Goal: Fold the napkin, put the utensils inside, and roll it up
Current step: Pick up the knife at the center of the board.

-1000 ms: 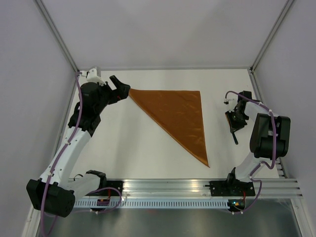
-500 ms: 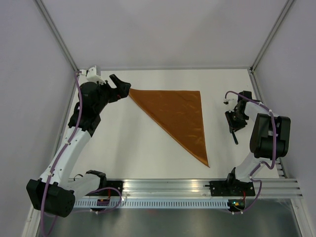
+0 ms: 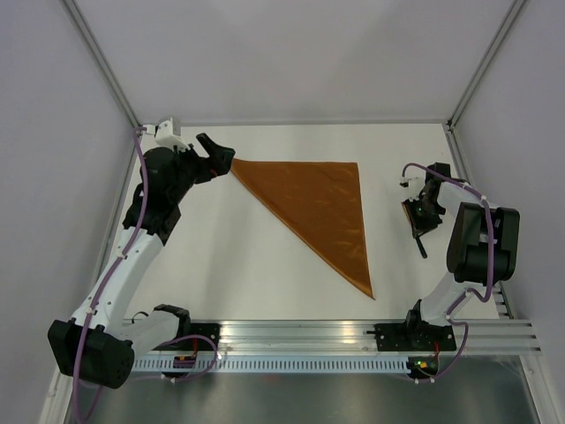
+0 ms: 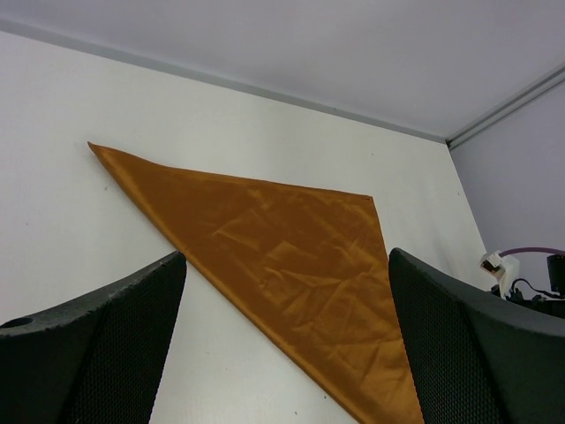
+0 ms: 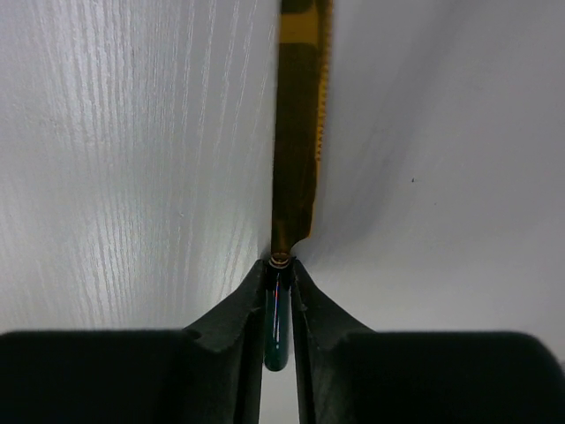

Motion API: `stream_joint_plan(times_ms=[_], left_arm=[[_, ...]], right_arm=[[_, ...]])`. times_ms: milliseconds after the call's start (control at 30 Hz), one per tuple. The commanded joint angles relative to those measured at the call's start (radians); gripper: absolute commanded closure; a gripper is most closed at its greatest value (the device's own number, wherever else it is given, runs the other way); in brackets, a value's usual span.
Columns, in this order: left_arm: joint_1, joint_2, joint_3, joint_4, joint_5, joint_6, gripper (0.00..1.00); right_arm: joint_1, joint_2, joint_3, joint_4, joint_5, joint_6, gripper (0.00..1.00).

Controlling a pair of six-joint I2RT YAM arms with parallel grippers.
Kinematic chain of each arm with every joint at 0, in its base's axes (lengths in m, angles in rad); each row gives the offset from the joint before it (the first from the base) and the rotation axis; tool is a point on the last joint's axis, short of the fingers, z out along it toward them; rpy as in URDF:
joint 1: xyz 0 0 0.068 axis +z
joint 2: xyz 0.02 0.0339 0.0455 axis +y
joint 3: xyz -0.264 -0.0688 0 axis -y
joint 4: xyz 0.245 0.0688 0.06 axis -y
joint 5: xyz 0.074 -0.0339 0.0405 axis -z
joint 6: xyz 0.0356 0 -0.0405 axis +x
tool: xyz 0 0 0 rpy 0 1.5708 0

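Folded triangular napkin (image 3: 318, 203) lies mid-table — left gripper (image 3: 218, 152), jaws apart, at its far-left tip. Near the right edge, right gripper (image 5: 278, 269) clamps the knife (image 5: 297, 132).

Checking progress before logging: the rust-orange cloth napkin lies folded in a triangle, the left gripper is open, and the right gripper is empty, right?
Not empty: the right wrist view shows the right gripper shut on a slim serrated knife. The rust-orange cloth napkin is a folded triangle and the left gripper is open.

Left tool (image 3: 217, 152) wide-jawed at the far left, arm outstretched; right tool (image 5: 279, 265) pinched tight on the knife (image 5: 298, 132).
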Motion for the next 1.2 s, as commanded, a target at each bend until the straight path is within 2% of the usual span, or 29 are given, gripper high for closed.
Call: stream_joint_plan(times_ms=[0,200,933,1167], left_arm=[[0.003,-0.012,-0.002,0.046,0.025,0.021,0.00],[0.003,-0.015,-0.004,0.043,0.029,0.021,0.00],[0.003,-0.009,0.001,0.038,0.027,0.024,0.00],[0.004,0.008,0.010,0.036,0.035,0.016,0.00]], right_arm=[[-0.004,0.025,-0.013,-0.010,0.012,-0.014,0.81],[-0.004,0.040,-0.002,-0.019,-0.028,-0.016,0.99],[-0.001,0.013,0.175,-0.086,-0.076,-0.007,1.00],[0.054,0.017,0.258,-0.125,-0.065,0.016,1.00]])
